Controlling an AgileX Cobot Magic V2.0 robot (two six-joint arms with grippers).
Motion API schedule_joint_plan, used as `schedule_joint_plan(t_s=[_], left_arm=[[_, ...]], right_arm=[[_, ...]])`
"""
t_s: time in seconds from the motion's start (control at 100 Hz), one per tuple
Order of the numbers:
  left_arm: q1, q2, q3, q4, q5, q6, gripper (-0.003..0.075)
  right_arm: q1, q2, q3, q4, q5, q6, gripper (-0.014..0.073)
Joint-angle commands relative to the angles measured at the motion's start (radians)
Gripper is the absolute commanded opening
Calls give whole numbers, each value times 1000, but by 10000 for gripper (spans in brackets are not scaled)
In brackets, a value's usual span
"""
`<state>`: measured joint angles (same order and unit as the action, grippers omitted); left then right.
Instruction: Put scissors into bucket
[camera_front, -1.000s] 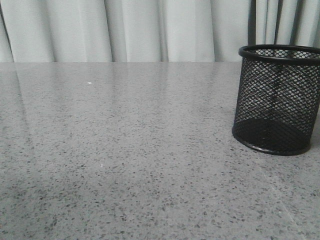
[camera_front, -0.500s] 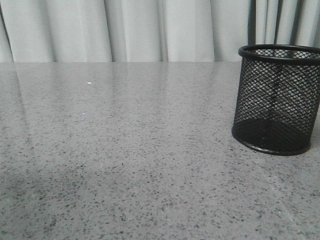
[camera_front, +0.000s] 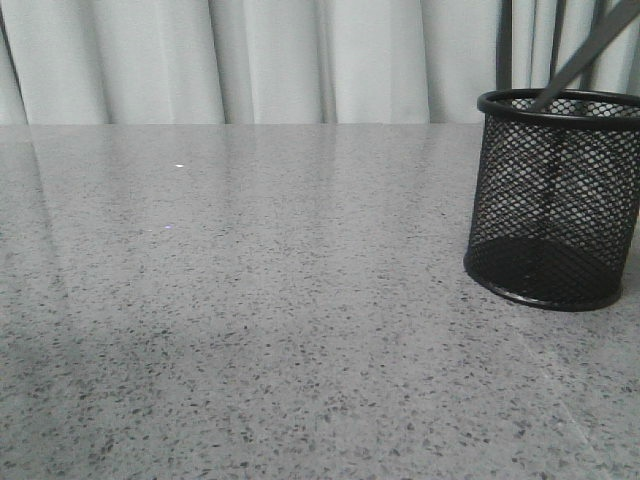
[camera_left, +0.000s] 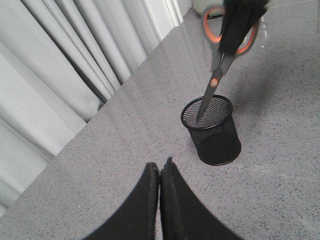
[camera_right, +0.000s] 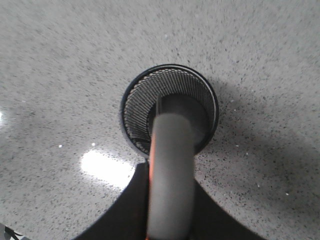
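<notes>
The black wire-mesh bucket (camera_front: 550, 200) stands upright at the table's right side. The scissors (camera_front: 585, 55) slant down from the upper right, and their slim dark blades reach the bucket's rim. In the left wrist view my right gripper (camera_left: 241, 20) is shut on the orange-lined handle loops of the scissors (camera_left: 220, 65), and the blade tips are inside the mouth of the bucket (camera_left: 212, 135). In the right wrist view the grey handle (camera_right: 172, 150) sits between the fingers of my right gripper (camera_right: 170, 177), straight above the bucket (camera_right: 135, 100). My left gripper (camera_left: 160, 167) is shut and empty, high above the table, away from the bucket.
The grey speckled table (camera_front: 250, 300) stretches left of the bucket. Pale curtains (camera_front: 250, 60) hang behind its far edge. A bright light reflection (camera_right: 102, 167) lies on the table beside the bucket.
The scissors' blades have come down into the front view from the upper right and now reach the bucket's rim. The bucket has not moved.
</notes>
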<state>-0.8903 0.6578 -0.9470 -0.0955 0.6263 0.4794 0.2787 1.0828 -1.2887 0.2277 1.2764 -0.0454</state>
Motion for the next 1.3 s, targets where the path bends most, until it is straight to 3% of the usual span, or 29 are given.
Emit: schedule_joint_plan(t_s=[0.0,0.18,0.25,0.35,0.49,0.59,0.69,0.74,0.79,0.84,0.85,0.86,0.92,1.1,1.29], left_arm=[[-6,4,-23,-3,-82,-13,-21],[-6,4,-23,-3,-82,-13,-21],[-6,4,-23,-3,-82,-13,-21],[-6,4,-23,-3,-85,-13,-21],[-6,4,-23,-3,-103,-13,-21],[-2,4,-23,1,-157,-26,-21],[25,-1,-5,56,-280,-151,-21],[47,-11,13,89,-364,-226,-21],[80,-25,39,106,-435,-286,-21],[114,-45,75,108,-497,-323,-21],[120,-51,86,108,-505,-326,-21],[132,-55,92,108,-519,-329,-21],[182,-93,153,96,-570,-329,-21],[400,-236,381,-7,-710,-329,-21],[611,-366,623,-135,-766,-329,-21]], right_arm=[[-1,52,-21,17,38,-11,-45],[-1,150,-22,17,38,-11,-41],[-1,158,-22,17,29,-11,-1],[-1,160,-36,6,14,-11,153],[-1,160,-114,-74,-9,-11,466],[-1,160,-221,-95,-18,-11,556],[-1,154,-321,-83,-16,-9,517],[-1,141,-356,-50,-18,-9,451],[-1,114,-368,-15,-29,-9,332],[-1,81,-361,10,-33,-11,178],[-1,70,-355,13,-36,-11,110],[-1,64,-355,15,-36,-11,110],[-1,4,-309,17,-63,-36,-74],[-1,-330,35,-11,-364,-98,-43],[-1,-786,557,-205,-769,-98,-43]])
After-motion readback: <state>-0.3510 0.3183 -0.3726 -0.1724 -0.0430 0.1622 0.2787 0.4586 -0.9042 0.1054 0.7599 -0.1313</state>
